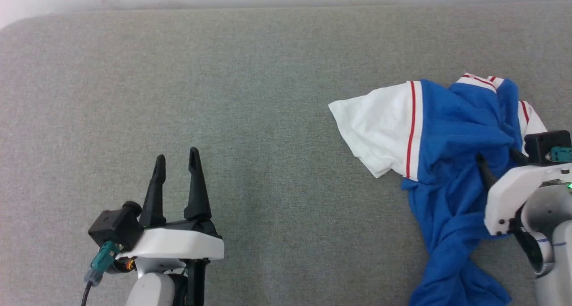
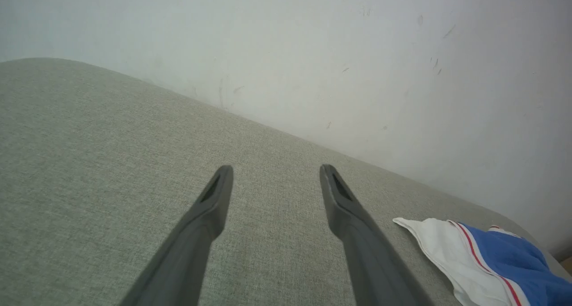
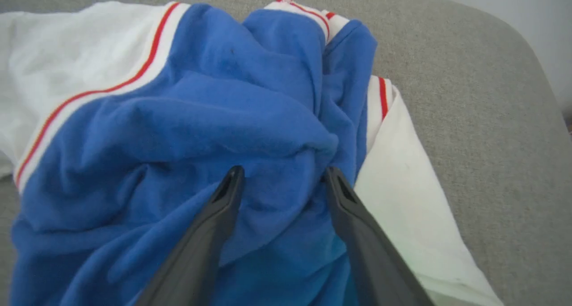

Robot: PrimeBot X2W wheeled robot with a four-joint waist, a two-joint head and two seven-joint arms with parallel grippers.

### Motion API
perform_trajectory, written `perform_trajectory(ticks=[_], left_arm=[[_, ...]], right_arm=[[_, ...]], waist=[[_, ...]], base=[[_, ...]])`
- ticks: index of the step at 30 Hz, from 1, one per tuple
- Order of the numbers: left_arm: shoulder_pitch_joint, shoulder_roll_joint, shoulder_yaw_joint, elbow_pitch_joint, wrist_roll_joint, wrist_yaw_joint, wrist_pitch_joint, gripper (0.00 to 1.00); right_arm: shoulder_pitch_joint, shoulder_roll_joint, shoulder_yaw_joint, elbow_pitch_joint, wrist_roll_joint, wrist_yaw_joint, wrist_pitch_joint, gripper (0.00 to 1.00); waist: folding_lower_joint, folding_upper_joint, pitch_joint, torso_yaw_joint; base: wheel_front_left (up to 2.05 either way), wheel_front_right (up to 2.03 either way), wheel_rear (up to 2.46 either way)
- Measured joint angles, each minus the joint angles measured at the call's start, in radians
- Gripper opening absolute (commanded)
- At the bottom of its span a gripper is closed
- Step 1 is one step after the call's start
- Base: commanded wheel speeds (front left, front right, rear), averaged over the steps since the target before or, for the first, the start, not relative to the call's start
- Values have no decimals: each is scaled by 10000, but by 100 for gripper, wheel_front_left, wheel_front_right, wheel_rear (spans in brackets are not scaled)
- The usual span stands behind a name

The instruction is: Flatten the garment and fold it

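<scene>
Bench: a grey cloth-covered bench (image 1: 223,96) with rounded far corners, set against a pale scuffed wall (image 2: 357,51).

Garment: the garment (image 1: 451,132) lies crumpled on the right side of the bench, well apart from the left arm. Its blue body is bunched into folds, and a long blue tail runs toward the near edge.

Left sleeve: 1 white sleeve (image 1: 375,127) lies spread flat on the cloth, pointing left, with a thin red stripe (image 1: 411,127) where white meets blue.

Right sleeve: the other white sleeve (image 1: 534,120) shows at the heap's right edge, partly tucked under blue folds.

Collar band: the white collar band (image 1: 478,80) with red edging sits at the far side of the heap, half covered by blue.

Left end effector: the left end effector (image 1: 176,155) is over bare grey cloth at the near left. Its 2 dark fingers (image 2: 210,207) are spread wide with nothing between them, pointing toward the far edge.

Right end effector: the right end effector (image 3: 283,170) is low over the near right part of the heap. Its 2 fingers stand wide apart with their tips just above the blue jersey. The cloth lies below them, and they are not clamped on it. From the head view (image 1: 496,154) both tips show over the blue folds.

Left wrist view: the garment (image 2: 505,257) shows low at the right, white sleeve foremost.
</scene>
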Motion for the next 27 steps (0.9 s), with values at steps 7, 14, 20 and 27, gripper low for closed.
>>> perform_trajectory(ticks=[7, 14, 20, 27], left_arm=[[21, -2, 50, 48, 222, -88, 2, 100], [418, 33, 15, -228, 719, -362, 2, 100], [879, 96, 75, -516, 909, -426, 2, 100], [362, 272, -299, -522, 1423, -441, 301, 100]], right_arm=[[-56, 903, -242, -1081, 242, 0, -2445, 100], [1390, 1712, -1306, -2951, 311, 0, -4487, 100], [3040, 1745, -1611, -3154, 1427, -2, -5361, 100], [2860, 1756, -1321, -3032, 1511, -2, -5754, 100]], waist=[[-1, 0, -366, -277], [-2, 0, -703, -462], [-2, 0, -641, -650], [-2, 0, -277, -832]], base=[[0, 0, 0], [0, 0, 0], [0, 0, 0], [0, 0, 0]])
